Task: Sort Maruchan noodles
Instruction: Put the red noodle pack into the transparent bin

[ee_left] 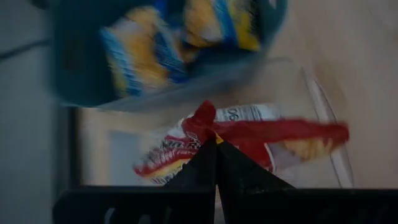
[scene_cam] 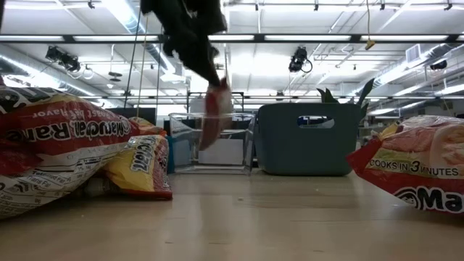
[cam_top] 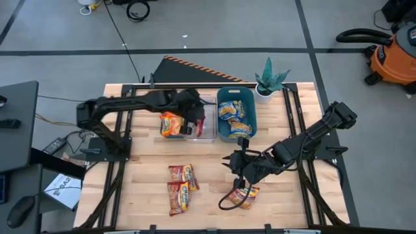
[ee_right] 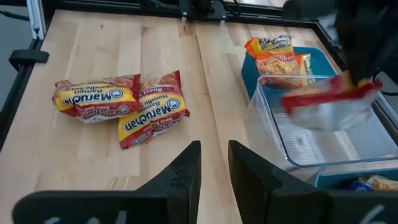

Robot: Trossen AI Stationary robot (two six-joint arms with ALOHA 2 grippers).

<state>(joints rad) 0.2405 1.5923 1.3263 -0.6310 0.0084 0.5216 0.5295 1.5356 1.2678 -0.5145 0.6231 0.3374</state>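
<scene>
My left gripper (ee_left: 216, 148) is over the clear bin (cam_top: 207, 133), shut on a dark red noodle packet (cam_top: 200, 122). Orange packets lie in another bin to its left. The teal bin (cam_top: 251, 97) to the right holds several blue-and-yellow packets (cam_top: 233, 112). On the table lie two red-and-yellow packets (cam_top: 184, 175) (cam_top: 179, 197) and one more (cam_top: 244, 195). That last one is just on the near side of my right gripper (ee_right: 214, 163), which is open over bare wood and touches nothing. My left gripper pinches the dark red packet by its bunched end seam (ee_left: 205, 119) between its two fingers, coming from above and pointing down. The packet (scene_cam: 214, 116) hangs below the fingers, lifted clear, over the clear bin.
A potted plant (cam_top: 268, 81) stands at the table's far edge, right of the teal bin. Bare wood (cam_top: 146, 162) lies left of the loose packets, and more lies between them and the bins. A black cable loops beside the packet (cam_top: 227, 201) near my right gripper.
</scene>
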